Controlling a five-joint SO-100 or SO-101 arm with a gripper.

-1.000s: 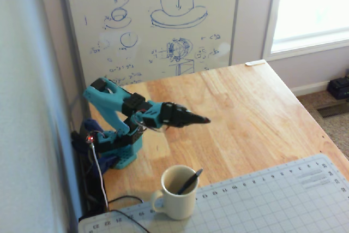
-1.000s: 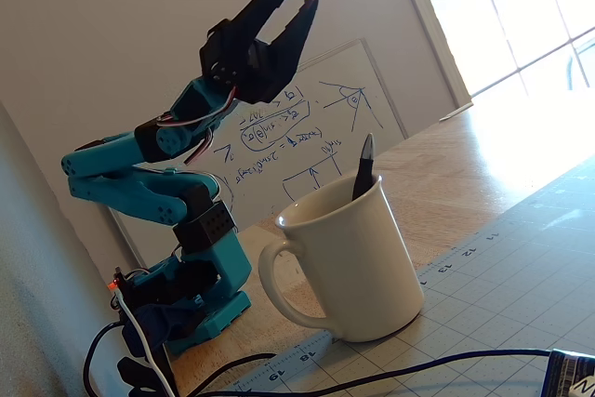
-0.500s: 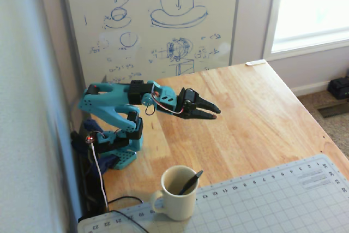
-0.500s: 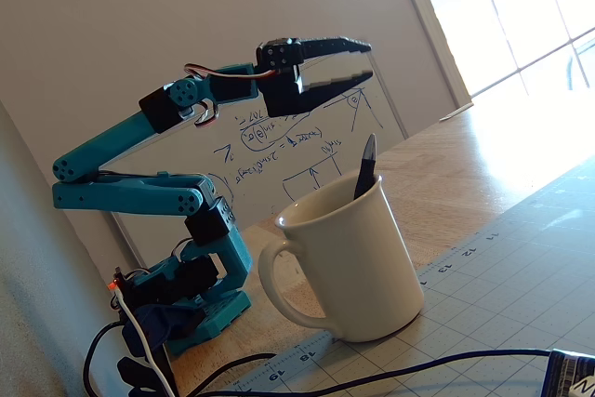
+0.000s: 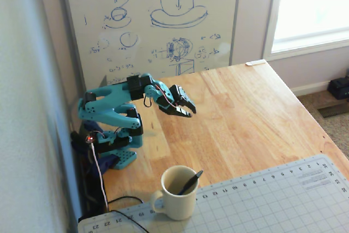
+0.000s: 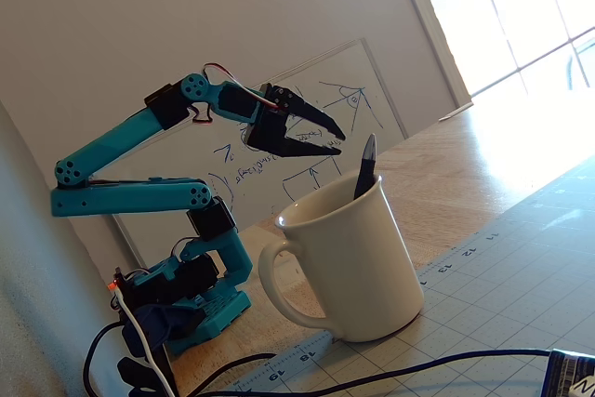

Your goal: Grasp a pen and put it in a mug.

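The cream-white mug (image 5: 177, 196) stands at the near edge of the wooden table, on the edge of a cutting mat, its handle to the left in both fixed views. The dark pen (image 5: 190, 182) stands inside it, leaning on the rim, its end sticking up above the rim (image 6: 365, 166). The mug also shows large in a fixed view (image 6: 349, 262). My gripper (image 5: 188, 109) is reaching forward from the arm's base, well away from the mug, above the table. Its jaws are slightly parted and hold nothing (image 6: 337, 141).
The teal arm base (image 5: 117, 145) sits at the table's left edge with cables (image 5: 117, 211) trailing by the mug. A grey cutting mat (image 5: 272, 200) covers the near right. A whiteboard (image 5: 158, 20) leans on the wall behind. The wooden table (image 5: 245, 113) stretches right.
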